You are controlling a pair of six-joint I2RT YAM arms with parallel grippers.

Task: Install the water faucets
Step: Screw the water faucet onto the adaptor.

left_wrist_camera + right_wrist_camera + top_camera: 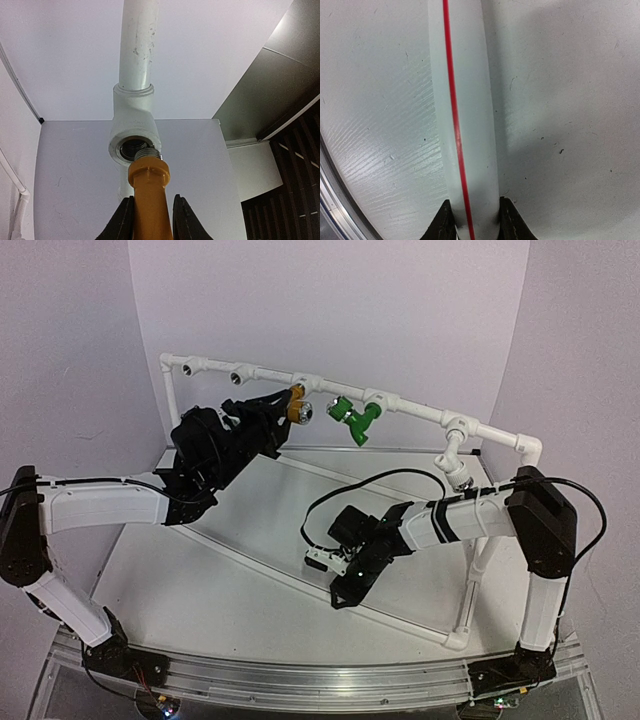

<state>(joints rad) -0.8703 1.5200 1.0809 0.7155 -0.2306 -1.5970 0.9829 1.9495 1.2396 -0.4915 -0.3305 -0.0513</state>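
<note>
left gripper (152,201) clamps the orange faucet (149,175), threads meeting the socket (129,149); right gripper (473,206) pinches the pipe (462,100), likely steadying the frame.

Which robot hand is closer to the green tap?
Left. The left gripper holds the yellow tap at the socket right beside the green tap. The right gripper clamps the red-striped pipe low on the frame, farther away.

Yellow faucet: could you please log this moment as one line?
left end effector: shut on yellow faucet, threaded tip at tee socket mouth | right end effector: shut on red-striped pipe | green faucet: on top pipe
</note>
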